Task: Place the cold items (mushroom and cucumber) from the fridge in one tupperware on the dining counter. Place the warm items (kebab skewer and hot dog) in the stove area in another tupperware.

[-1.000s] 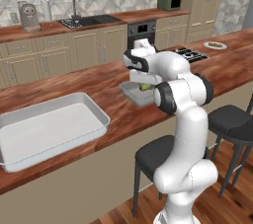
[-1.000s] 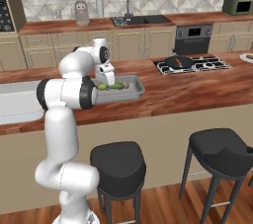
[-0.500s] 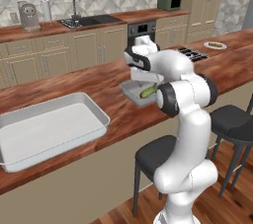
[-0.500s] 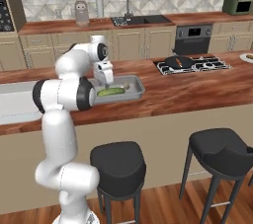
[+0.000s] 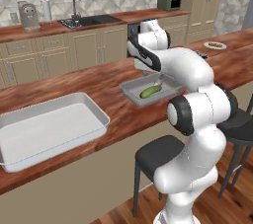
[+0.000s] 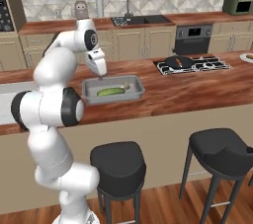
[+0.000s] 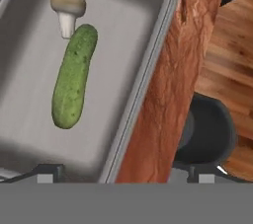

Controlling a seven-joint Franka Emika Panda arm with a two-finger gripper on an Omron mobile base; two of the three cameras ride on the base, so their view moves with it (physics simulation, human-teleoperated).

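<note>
The dark green cucumber (image 7: pixel 73 77) lies flat in a small grey tupperware (image 7: pixel 143 77), its upper end against the stem of the beige mushroom (image 7: pixel 67 8). The tub stands on the reddish-brown dining counter (image 5: pixel 111 77). My gripper (image 7: pixel 123 173) hangs open just above the tub, fingertips (image 7: pixel 49 171) spread wide and holding nothing. From the base, the gripper (image 5: pixel 149 73) (image 6: pixel 102 74) points down over the cucumber (image 5: pixel 149 92) (image 6: pixel 110 91) and mushroom (image 6: pixel 126 86). Another tupperware (image 5: pixel 94 107), wide and shallow, sits to the left on the same counter.
Black stools (image 6: pixel 118 161) (image 6: pixel 222 146) stand along the counter's near side. At the counter's right end are a stove with a dark pan (image 6: pixel 180 61) and a small plate (image 5: pixel 215 45). Behind are the sink (image 5: pixel 91 20) and beige cabinets.
The gripper has opened and let go of the cucumber, which now lies in the small tub beside the mushroom. The hand has risen a little above the tub.
</note>
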